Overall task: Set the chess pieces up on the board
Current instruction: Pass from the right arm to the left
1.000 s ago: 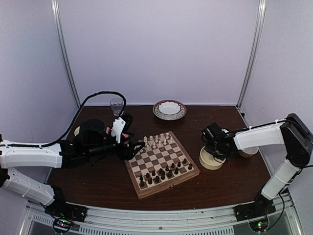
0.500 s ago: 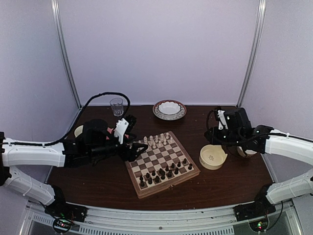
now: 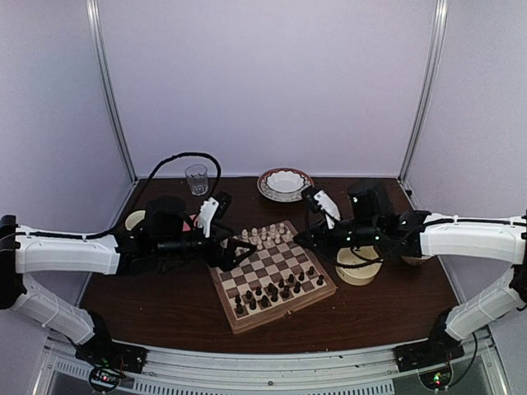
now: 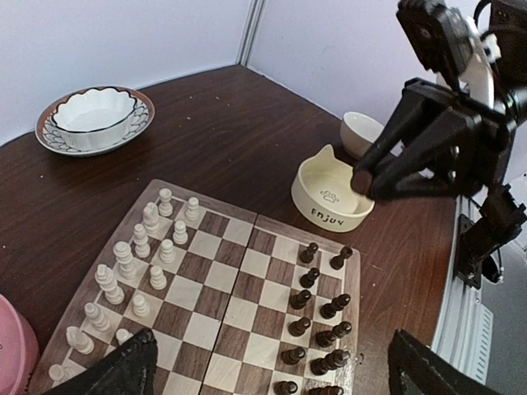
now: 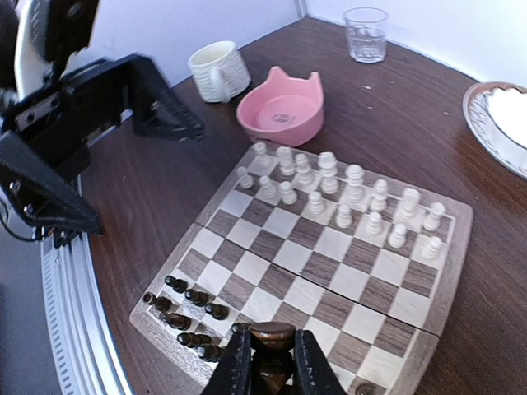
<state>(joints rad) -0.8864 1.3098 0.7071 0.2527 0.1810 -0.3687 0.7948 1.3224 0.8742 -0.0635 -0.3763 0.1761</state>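
The board [image 3: 290, 303] lies mid-table, tilted. Dark chess pieces [image 3: 280, 288] stand in two rows along its near edge, and cream chessmen [image 3: 263, 237] line the far edge. My right gripper [image 5: 269, 332] is shut on a dark chess piece [image 5: 272, 362] and hovers over the board's right side [image 3: 300, 239], above the dark rows [image 5: 185, 317]. My left gripper [image 3: 237, 245] hangs over the board's left corner. In its wrist view it [image 4: 276, 380] is wide open and empty, with the dark pieces [image 4: 321, 321] between and below its fingers [image 4: 123, 370].
A cream "Enjoy" bowl [image 3: 358, 265] sits right of the board with a small cup [image 4: 362, 132] behind it. A pink bowl [image 5: 280, 107] and a white mug [image 5: 218, 70] stand left of the board. At the back are a patterned dish [image 3: 285, 183] and a glass [image 3: 196, 177].
The right arm swung left from the cream bowl to over the board, carrying a dark piece. The left gripper's jaws spread wider and it edged slightly right.
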